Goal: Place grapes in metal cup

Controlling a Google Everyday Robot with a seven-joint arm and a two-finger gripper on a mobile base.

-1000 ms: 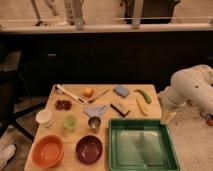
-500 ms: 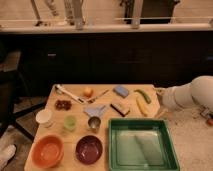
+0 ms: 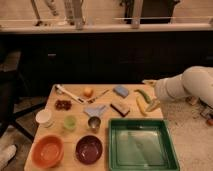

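The grapes (image 3: 63, 104) lie as a small dark red bunch on the left part of the wooden table (image 3: 60, 132). The metal cup (image 3: 94, 123) stands upright near the table's middle, right of a pale green cup (image 3: 70, 122). My gripper (image 3: 151, 94) hangs at the table's right edge, over a banana (image 3: 141, 105) and a green vegetable (image 3: 143, 93). Its fingers are open with nothing between them. It is far to the right of both the grapes and the metal cup.
A green tray (image 3: 116, 150) fills the front right. An orange bowl (image 3: 48, 151) and a purple bowl (image 3: 89, 149) sit at the front, a white cup (image 3: 44, 117) at the left. An orange fruit (image 3: 88, 92), blue sponge (image 3: 121, 90), blue cloth (image 3: 95, 110), brown block (image 3: 120, 108) and utensils (image 3: 67, 93) lie around the middle.
My arm has stretched out leftward from the right side, bringing the gripper to the table's right edge. The things on the table have not moved.
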